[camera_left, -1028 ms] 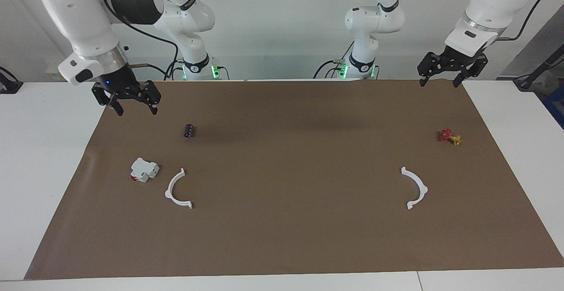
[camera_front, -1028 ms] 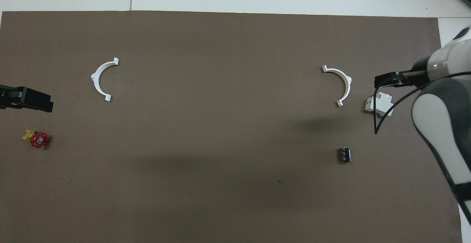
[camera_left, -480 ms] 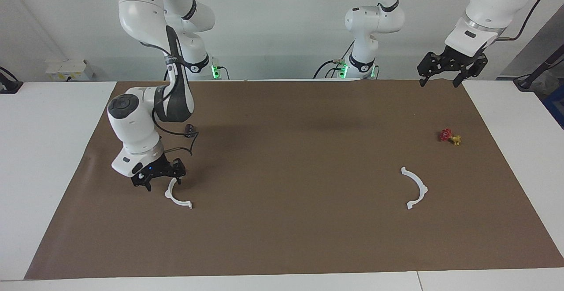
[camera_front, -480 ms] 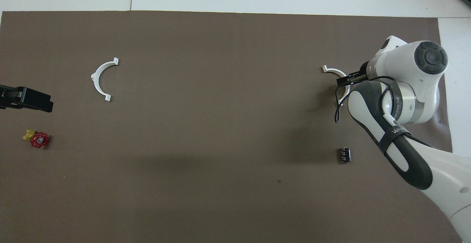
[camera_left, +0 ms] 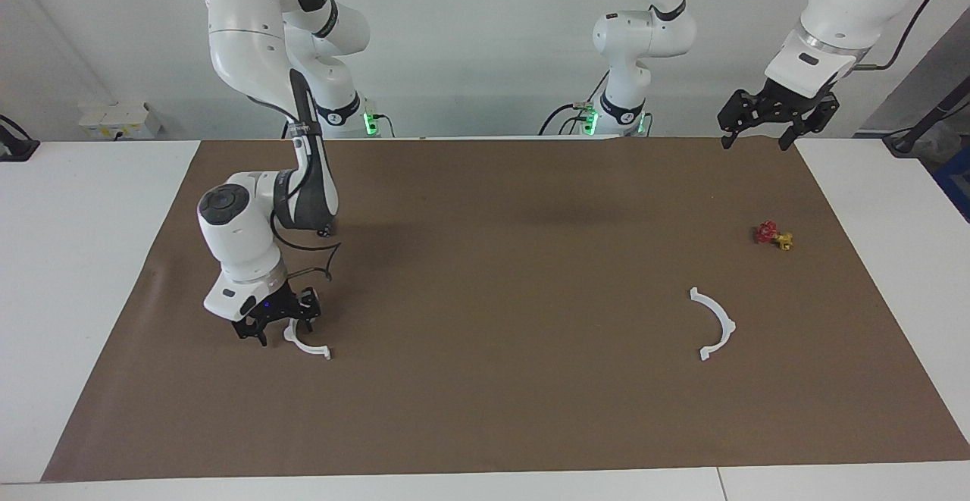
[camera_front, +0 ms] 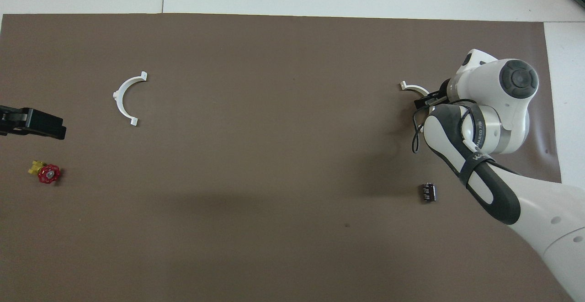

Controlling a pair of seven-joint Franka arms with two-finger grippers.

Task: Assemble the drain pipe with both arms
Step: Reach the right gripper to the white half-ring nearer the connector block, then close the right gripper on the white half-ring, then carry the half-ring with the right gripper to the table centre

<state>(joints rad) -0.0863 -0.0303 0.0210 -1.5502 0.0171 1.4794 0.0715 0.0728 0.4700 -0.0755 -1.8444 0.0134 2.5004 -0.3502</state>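
Observation:
The drain pipe lies as two separate white half-rings on the brown mat. One half-ring [camera_left: 312, 349] [camera_front: 408, 86] is toward the right arm's end. My right gripper [camera_left: 284, 333] is down at the mat, open, its fingers standing on either side of this half-ring's arc. The arm's wrist covers most of the piece in the overhead view. The other half-ring [camera_left: 717, 324] [camera_front: 122, 98] lies alone toward the left arm's end. My left gripper [camera_left: 755, 143] [camera_front: 45, 126] waits raised and open over the mat's left side.
A small black cylinder [camera_front: 428, 192] lies nearer to the robots than the right gripper. A red-and-yellow valve part [camera_left: 773, 235] [camera_front: 45, 173] sits near the left arm's end. The right arm's wrist [camera_left: 236, 237] hides what lies beside its half-ring.
My right arm has swung down from above the mat's right side to the half-ring, then sunk lower, and its fingers have begun to narrow. The left arm has not moved.

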